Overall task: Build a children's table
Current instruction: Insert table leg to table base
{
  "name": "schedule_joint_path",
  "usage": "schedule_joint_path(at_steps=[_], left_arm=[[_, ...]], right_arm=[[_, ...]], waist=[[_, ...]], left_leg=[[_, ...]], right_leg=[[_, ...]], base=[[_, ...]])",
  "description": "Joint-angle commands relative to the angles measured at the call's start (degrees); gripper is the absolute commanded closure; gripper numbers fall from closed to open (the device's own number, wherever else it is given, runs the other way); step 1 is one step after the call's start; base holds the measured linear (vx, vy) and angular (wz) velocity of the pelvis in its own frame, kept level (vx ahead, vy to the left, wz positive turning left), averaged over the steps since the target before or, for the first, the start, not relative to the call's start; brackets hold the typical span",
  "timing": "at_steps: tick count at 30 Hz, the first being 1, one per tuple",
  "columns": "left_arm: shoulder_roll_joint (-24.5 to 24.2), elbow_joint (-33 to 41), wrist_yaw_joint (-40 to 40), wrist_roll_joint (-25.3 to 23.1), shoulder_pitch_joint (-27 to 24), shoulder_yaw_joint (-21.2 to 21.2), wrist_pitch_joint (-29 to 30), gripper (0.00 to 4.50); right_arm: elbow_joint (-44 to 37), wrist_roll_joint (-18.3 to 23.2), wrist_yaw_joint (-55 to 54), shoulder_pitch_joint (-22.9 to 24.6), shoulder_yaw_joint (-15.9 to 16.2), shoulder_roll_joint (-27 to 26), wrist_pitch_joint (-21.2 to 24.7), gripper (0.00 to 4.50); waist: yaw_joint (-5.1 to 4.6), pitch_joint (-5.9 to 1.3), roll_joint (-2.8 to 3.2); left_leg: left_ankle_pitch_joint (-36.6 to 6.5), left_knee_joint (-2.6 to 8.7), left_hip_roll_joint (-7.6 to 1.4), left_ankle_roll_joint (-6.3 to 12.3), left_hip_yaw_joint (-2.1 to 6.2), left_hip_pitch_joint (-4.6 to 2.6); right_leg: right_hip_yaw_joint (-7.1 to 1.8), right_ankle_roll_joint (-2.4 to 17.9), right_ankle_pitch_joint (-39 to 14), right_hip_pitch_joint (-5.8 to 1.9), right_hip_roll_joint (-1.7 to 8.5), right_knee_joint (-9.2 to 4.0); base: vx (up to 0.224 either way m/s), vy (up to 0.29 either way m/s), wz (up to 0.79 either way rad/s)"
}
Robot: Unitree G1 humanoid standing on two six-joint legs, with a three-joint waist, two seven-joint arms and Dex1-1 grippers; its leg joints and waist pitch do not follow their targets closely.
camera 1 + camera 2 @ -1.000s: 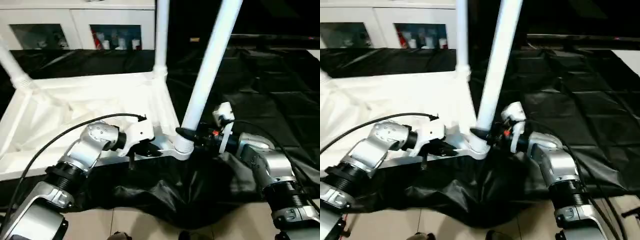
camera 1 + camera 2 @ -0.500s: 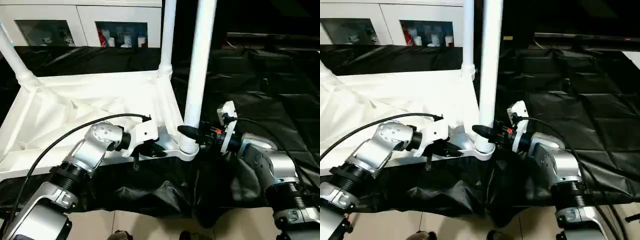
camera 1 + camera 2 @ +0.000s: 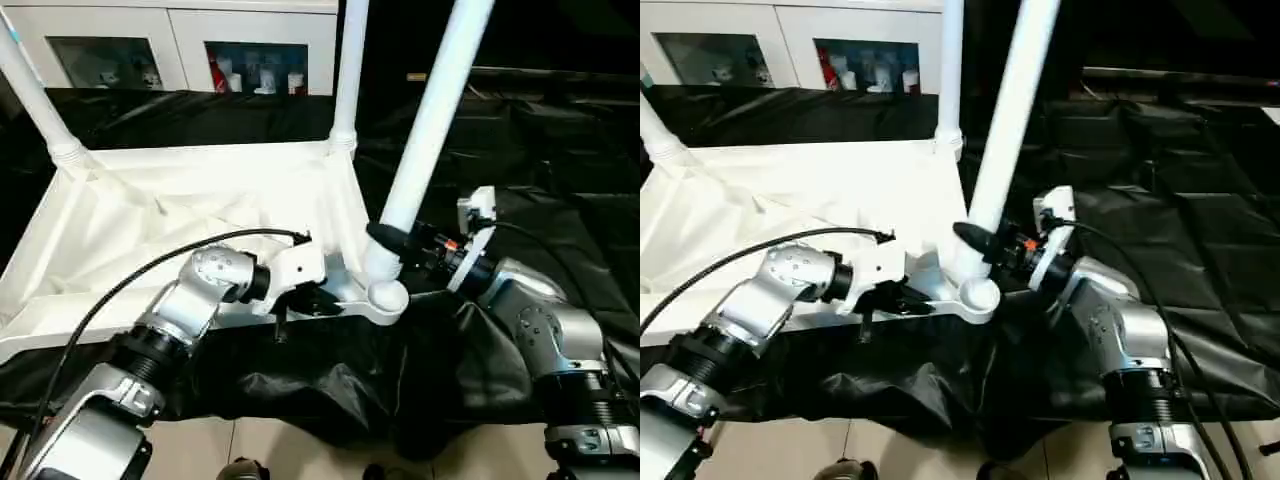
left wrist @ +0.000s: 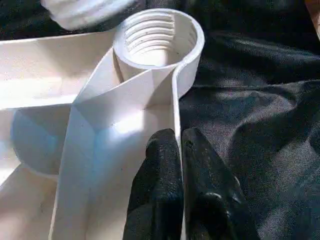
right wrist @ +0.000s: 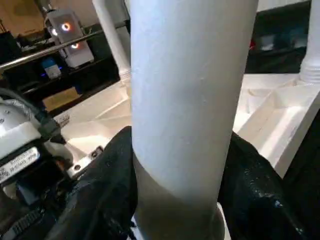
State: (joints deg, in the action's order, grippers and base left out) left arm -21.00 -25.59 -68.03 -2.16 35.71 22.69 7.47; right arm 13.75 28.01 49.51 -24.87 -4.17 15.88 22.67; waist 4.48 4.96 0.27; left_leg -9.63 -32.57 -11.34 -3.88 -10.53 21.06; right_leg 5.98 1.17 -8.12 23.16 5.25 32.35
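Observation:
The children's table top (image 3: 200,200) lies upside down on black cloth. Two white legs stand in its far corners, one on the right (image 3: 348,70) and one on the left (image 3: 35,95). My right gripper (image 3: 385,238) is shut on the lower end of a third leg (image 3: 430,120), which leans to the right. Its threaded end (image 4: 85,12) hovers just beside the near-right corner socket (image 4: 157,35). That socket is empty and its threads show. My left gripper (image 4: 179,137) is shut on the top's thin rim wall just short of the socket.
White cabinets with glass doors (image 3: 130,40) stand behind the table top. Crumpled black cloth (image 3: 540,150) covers the ground to the right and hangs toward the tiled floor (image 3: 300,450) in front. A black cable (image 3: 150,265) loops over my left forearm.
Half a second ago the held leg stood upright on the near-right socket. It now leans right, with its end off the socket opening. The left gripper keeps its hold. The camera has shifted a little.

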Motion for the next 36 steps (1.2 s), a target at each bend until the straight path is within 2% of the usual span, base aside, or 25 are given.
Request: schedule_joint_path(at_steps=[1,4,8,10,12,15,17,18,19,20,23,24,27,29,31,36], left_arm=[[0.6,1.2,-0.9,1.5,1.8,-0.8,0.0,3.93],[1.1,2.7,-1.3,5.1,2.7,-4.1,-1.5,3.83],[1.6,5.4,-2.4,11.2,4.5,-8.9,1.7,3.51],[2.0,5.4,-0.8,15.1,6.7,-13.3,6.4,3.38],[2.3,4.4,1.2,15.6,8.1,-15.0,7.8,3.15],[4.3,-1.8,13.1,13.4,13.2,-18.7,9.4,3.15],[6.6,-2.5,18.6,12.4,14.9,-19.3,8.6,3.15],[7.3,-2.0,19.3,12.6,15.2,-19.4,9.1,3.15],[9.2,-0.4,21.3,13.6,15.8,-19.8,11.4,3.15],[11.3,1.4,23.4,13.6,16.3,-19.5,13.2,3.15],[13.7,2.8,25.6,12.6,16.9,-18.4,13.4,3.15],[16.7,3.6,27.1,13.1,17.8,-17.8,13.2,3.15],[18.4,4.3,28.8,13.7,18.5,-17.8,13.6,3.15],[19.7,6.4,28.7,15.8,19.0,-18.0,14.9,3.15],[19.7,6.9,28.8,15.6,18.9,-17.9,15.3,3.15],[17.7,4.8,30.8,12.5,18.2,-18.3,13.8,3.15]], right_arm=[[-2.0,1.3,-0.6,-0.8,-1.1,0.2,1.1,2.62],[-2.0,0.6,-1.3,-1.0,-0.9,0.8,1.1,2.62],[-1.1,-0.3,-1.2,-1.7,-0.7,1.6,1.1,2.62],[-0.8,-1.0,-0.9,-2.2,-0.2,2.4,1.2,2.62],[-0.8,-1.3,-1.1,-2.3,0.1,2.7,1.3,2.62],[-1.0,-2.3,-1.7,-2.7,1.3,2.8,1.3,2.62],[-0.6,-3.6,-2.5,-3.0,2.4,2.6,1.1,2.62],[-0.4,-4.2,-2.8,-3.1,2.7,2.5,0.9,2.62],[0.2,-5.6,-3.5,-3.3,3.6,2.4,0.6,2.62],[1.3,-7.2,-4.0,-3.7,4.6,2.4,-0.1,2.62],[2.4,-8.8,-4.3,-4.0,5.9,2.4,-0.6,2.62],[3.1,-10.0,-4.6,-4.3,7.0,2.3,-0.9,2.62],[3.2,-10.0,-4.8,-4.3,7.2,2.1,-0.8,2.62],[3.4,-10.2,-5.2,-4.4,7.2,2.1,-0.9,2.62],[3.6,-10.4,-5.3,-4.5,7.1,2.1,-0.9,2.62],[4.5,-10.7,-5.1,-5.2,6.6,2.2,-1.2,2.62]], waist=[[-0.16,-5.07,0.25],[0.11,-5.20,0.19],[0.46,-5.07,0.08],[0.44,-5.04,-0.08],[0.36,-5.04,-0.14],[0.29,-5.28,-0.32],[0.41,-5.32,-0.26],[0.51,-5.49,-0.30],[0.55,-5.58,-0.30],[0.57,-5.78,-0.40],[0.70,-6.00,-0.46],[0.77,-5.94,-0.43],[0.84,-5.88,-0.76],[0.83,-5.83,-0.79],[0.69,-5.74,-1.00],[0.56,-5.67,-0.89]], left_leg=[[-9.1,3.32,-2.10,2.86,0.45,-0.81],[-9.0,3.17,-2.00,2.63,0.35,-0.75],[-10.3,3.00,-1.86,1.89,0.24,-0.59],[-11.0,2.82,-1.61,1.73,0.12,-0.68],[-10.8,2.69,-1.49,1.80,0.08,-0.61],[-10.5,2.48,-1.42,2.06,0.16,-0.64],[-10.1,2.43,-1.53,2.17,0.24,-0.68],[-9.2,2.39,-1.65,2.16,0.32,-0.46],[-8.7,2.33,-1.75,2.17,0.28,-0.53],[-7.1,2.13,-1.79,2.84,0.21,-0.40],[-5.5,1.81,-1.76,4.00,0.12,-0.25],[-5.4,1.77,-1.69,4.31,0.09,-0.24],[-5.8,1.64,-1.55,5.18,0.06,-0.01],[-6.1,1.61,-1.51,5.28,0.05,0.03],[-6.7,1.58,-1.44,5.28,0.02,0.08],[-7.9,1.55,-1.40,4.67,0.06,-0.10]], right_leg=[[-3.15,13.3,-10.8,-3.27,3.43,-2.25],[-3.24,13.4,-11.2,-3.33,3.51,-2.25],[-3.28,13.5,-13.0,-3.27,3.48,-2.12],[-3.22,12.6,-15.8,-3.27,3.38,-2.40],[-3.17,11.6,-17.5,-3.32,3.24,-2.52],[-3.01,10.3,-18.2,-3.27,3.03,-2.61],[-2.95,10.2,-17.6,-3.20,3.04,-2.66],[-2.98,10.6,-16.2,-3.36,3.13,-2.34],[-3.01,11.1,-15.0,-3.33,3.15,-2.20],[-3.10,12.6,-11.8,-3.36,3.16,-1.80],[-3.13,13.9,-8.6,-3.47,3.21,-1.42],[-3.14,13.9,-8.6,-3.43,3.18,-1.55],[-3.04,13.3,-10.2,-3.73,3.26,-1.76],[-3.00,12.9,-11.3,-3.72,3.26,-1.86],[-2.94,12.4,-12.8,-3.65,3.14,-2.09],[-2.86,10.6,-16.2,-3.33,2.93,-2.41]], base=[[0.000,0.000,0.00],[0.000,0.000,0.00],[0.000,0.000,0.00],[0.000,0.000,0.00],[0.000,0.000,0.00],[0.000,0.000,0.00],[0.000,0.000,0.00],[0.000,0.000,0.00],[0.000,0.000,0.00],[0.000,0.000,0.00],[0.000,0.000,0.00],[0.000,0.000,0.00],[0.000,0.000,0.00],[0.000,0.000,0.00],[0.000,0.000,0.00],[0.000,0.000,0.00]])
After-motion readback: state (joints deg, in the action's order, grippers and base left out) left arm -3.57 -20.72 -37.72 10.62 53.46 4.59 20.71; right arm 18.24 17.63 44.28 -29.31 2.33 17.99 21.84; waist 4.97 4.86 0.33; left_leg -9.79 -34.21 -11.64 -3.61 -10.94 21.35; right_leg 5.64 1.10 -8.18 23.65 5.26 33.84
